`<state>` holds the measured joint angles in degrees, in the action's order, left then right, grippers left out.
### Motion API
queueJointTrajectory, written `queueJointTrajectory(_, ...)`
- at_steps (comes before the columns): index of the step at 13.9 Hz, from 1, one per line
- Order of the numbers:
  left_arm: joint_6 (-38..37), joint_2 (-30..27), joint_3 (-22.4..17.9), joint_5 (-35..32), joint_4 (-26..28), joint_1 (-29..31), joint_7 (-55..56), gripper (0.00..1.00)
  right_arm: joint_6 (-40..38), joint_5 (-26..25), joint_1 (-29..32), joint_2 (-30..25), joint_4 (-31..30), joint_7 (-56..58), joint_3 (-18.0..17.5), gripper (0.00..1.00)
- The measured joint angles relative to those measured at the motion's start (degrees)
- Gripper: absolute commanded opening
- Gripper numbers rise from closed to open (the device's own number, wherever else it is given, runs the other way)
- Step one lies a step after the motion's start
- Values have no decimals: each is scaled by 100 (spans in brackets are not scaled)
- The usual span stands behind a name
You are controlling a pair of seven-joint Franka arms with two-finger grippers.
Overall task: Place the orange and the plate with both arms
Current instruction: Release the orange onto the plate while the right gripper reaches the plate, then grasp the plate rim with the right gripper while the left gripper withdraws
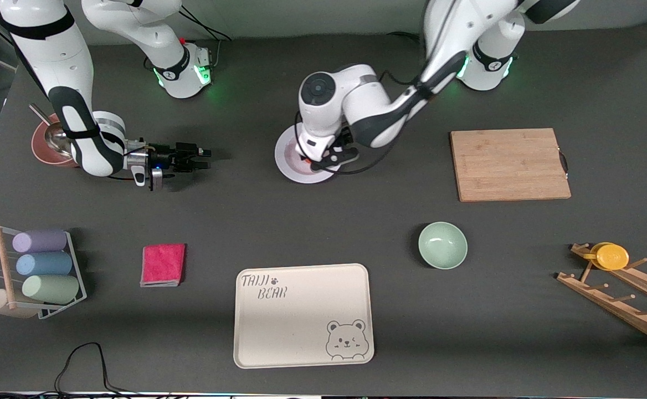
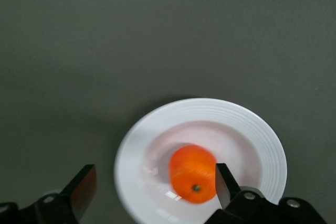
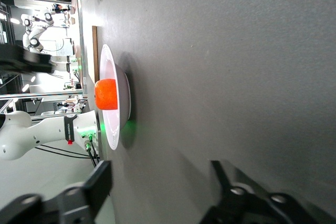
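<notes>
The orange [image 2: 193, 174] sat in the middle of the plate [image 2: 262, 135], and the plate was flat on the dark bench [image 1: 357, 221] roughly midway between the two arms' bases, farther from the front camera than the beige bear tray [image 1: 303, 315]. The left gripper [image 2: 152, 192] hung right over the plate with its jaws spread wide, one finger off past the plate's rim and the other beside the orange (not clamped on it, as far as the left wrist view showed). The right gripper [image 1: 201, 157] was low over the bare bench toward the right arm's end, lying sideways and pointing at the plate, jaws open and holding nothing; its own wrist view showed the plate edge-on with the orange poking up out of it. A mint-green bowl [image 1: 442, 245] and a wooden cutting board [image 1: 509, 164] lay toward the left arm's end, well apart from the plate.
</notes>
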<state>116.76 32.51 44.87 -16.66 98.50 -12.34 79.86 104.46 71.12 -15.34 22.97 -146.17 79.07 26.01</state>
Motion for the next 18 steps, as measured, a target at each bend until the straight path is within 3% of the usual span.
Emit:
queueJointTrajectory(7,-1904,-831,1564,383,-384,3147,-2010,100,0,0,0,120,35,215,-1,43)
queueJointTrajectory(14,-2673,-1704,1662,653,-399,5658,-5371,100,-87,295,-1,363,127,442,-170,43)
queueJointTrajectory(18,-2675,-2174,1636,677,-356,6434,-6867,100,-114,822,-50,390,142,448,-631,43)
